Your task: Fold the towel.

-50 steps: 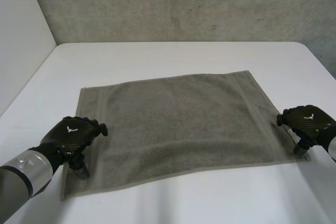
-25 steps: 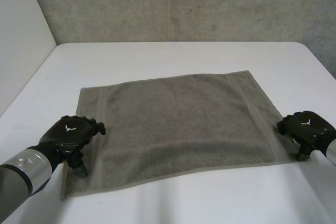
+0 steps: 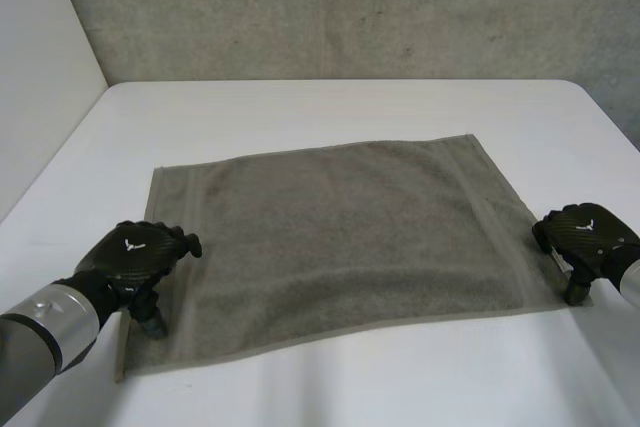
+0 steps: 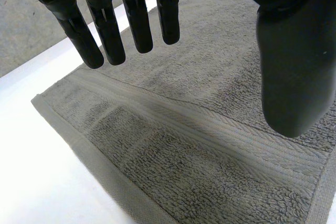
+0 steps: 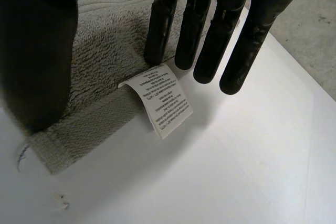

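Note:
A grey-brown towel (image 3: 340,237) lies spread flat on the white table (image 3: 330,107). My left hand (image 3: 135,252) hovers over its near left corner, open. In the left wrist view its straight fingers (image 4: 105,30) hang above the towel (image 4: 210,145), and its thumb (image 4: 294,77) is apart from them. My right hand (image 3: 585,237) is at the near right corner, open. In the right wrist view its straight fingers (image 5: 202,30) reach down at the towel's side edge (image 5: 105,61) beside a white label (image 5: 165,100). Its thumb (image 5: 37,66) stands over the corner.
A grey concrete wall (image 3: 350,7) stands behind the table's far edge, and a pale wall (image 3: 40,67) runs along the left side. Bare table surrounds the towel on all sides.
My right hand has settled lower at the towel's near right corner, and its fingers have drawn in a little. The left hand has hardly moved.

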You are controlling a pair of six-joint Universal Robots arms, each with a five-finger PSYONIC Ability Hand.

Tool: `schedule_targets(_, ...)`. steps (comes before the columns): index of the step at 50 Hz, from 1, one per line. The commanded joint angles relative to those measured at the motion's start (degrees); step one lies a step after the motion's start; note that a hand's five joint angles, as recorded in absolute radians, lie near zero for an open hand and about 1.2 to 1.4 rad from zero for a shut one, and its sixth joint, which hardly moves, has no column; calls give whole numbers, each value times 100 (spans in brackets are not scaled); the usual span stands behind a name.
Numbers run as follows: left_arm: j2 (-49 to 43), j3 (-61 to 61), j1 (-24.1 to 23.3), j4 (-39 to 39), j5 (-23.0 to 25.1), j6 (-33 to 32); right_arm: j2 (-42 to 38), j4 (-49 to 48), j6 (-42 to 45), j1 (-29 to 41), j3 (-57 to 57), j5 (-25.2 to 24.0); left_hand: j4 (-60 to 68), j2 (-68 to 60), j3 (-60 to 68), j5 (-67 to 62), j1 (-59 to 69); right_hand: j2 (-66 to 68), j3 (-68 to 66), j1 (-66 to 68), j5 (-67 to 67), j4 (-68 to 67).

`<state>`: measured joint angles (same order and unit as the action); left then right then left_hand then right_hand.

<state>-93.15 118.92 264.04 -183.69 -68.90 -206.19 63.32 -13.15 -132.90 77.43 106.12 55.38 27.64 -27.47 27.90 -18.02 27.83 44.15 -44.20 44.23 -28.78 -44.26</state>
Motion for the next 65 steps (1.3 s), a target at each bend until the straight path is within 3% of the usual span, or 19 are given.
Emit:
schedule_targets(1,-1,-9,-2,-9,0,0,31,5,-105,0,-4,-9,-10,-7,-36,48,-29,243,-238,235,-780,-232)
schedule_targets(24,8,0,-2,-26,9,0,22,-259,-360,132,-4,-9,-26,10,-52,65,-46,513,-507,505,-1050,-502)
schedule_targets(29,8,0,-2,-35,0,0,22,-267,-369,167,-48,-9,-10,-7,-36,48,-29,2515,-2509,2507,-3051,-2504)
schedule_targets(30,-1,0,-10,-35,0,0,31,-267,-386,167,-56,-1,-10,-7,-36,48,-29,3574,-3569,3567,-4111,-3563)
schedule_targets(43,-1,35,7,-35,0,0,347,-355,-1617,88,-65,-273,7,-24,-19,31,-12,3585,-3580,3577,-4122,-3574)
schedule_targets(51,-343,88,7,-18,-26,-61,558,-531,-2934,106,-144,271,41,-57,14,-2,21,3585,-3580,3577,-4122,-3574)
schedule_targets(65,-573,114,-72,62,-9,-70,567,-549,-2961,97,-180,316,1370,-1386,1344,-1332,1351,3585,-3580,3577,-4122,-3574)
